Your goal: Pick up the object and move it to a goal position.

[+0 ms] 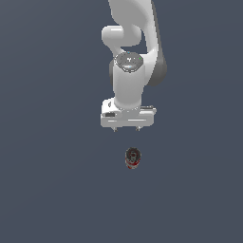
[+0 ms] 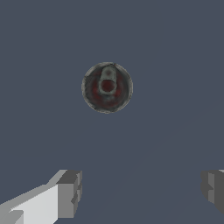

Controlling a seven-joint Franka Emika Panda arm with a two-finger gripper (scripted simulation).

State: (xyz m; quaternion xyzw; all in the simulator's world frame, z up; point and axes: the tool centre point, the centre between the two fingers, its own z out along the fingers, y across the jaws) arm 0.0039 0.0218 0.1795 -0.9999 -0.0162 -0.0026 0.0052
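exterior view
arm (image 1: pixel 128 61): white, jointed, entering from the top edge of your picture and pointing down at the surface.
gripper (image 1: pixel 126 128): white block at the arm's end; you see two short dark finger tips poking out under it, set apart from each other — spread, with nothing between them.
can (image 1: pixel 132 158): small cylinder, red-and-white label, dark grey top with a ring pull; it stands on the surface below the gripper in the picture and a touch toward the exterior view's right. apart from the gripper, not touched by it; narrower than the gripper block.
surface (image 1: pixel 52 180): flat dark blue-grey ground all around the can.

wrist view
can (image 2: pixel 107 87): you look straight down on its round top — grey rim, dark reddish lid, pale pull tab. the label sides are hidden from here.
fingers (image 2: pixel 70 192): one grey pad on a white link at one lower corner, the other pad at the opposite edge, partly cut off by the frame. jaws released, wide apart, holding nothing.
can against fingers: the can lies clear of both pads, outside the gap between them, with bare surface (image 2: pixel 144 144) in between.
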